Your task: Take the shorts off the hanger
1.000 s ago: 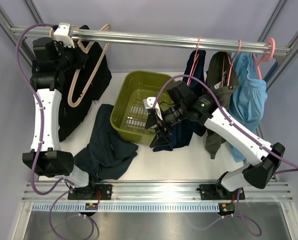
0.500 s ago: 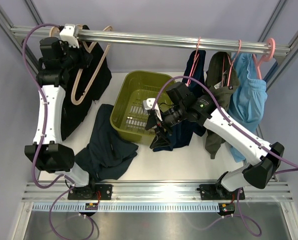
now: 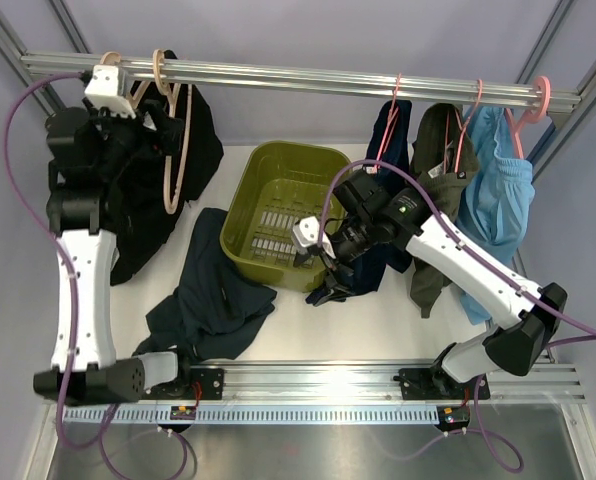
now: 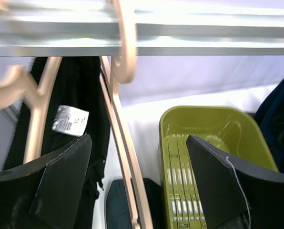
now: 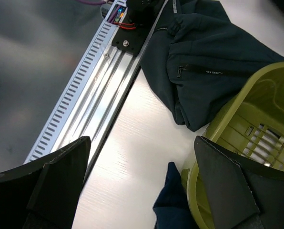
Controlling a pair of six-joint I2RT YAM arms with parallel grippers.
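- Upper left: the left claw (image 4: 137,143) has let go, and its jaws now stand wide around the beige hanger (image 3: 173,150).
- Centre: the right claw (image 5: 142,143) stays open beside the hanging navy shorts (image 3: 390,130).
- Lower left: the teal-slate shorts (image 3: 213,295) lie on the worktop (image 3: 398,320).

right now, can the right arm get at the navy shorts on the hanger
Probably yes. The right gripper is open and sits right beside the hanging hem of the navy shorts, with nothing between them. The green basket crowds its other side.

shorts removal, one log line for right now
left gripper: open at beige hanger | right gripper: open, empty, beside basket | teal shorts: on table | navy shorts: on pink hanger
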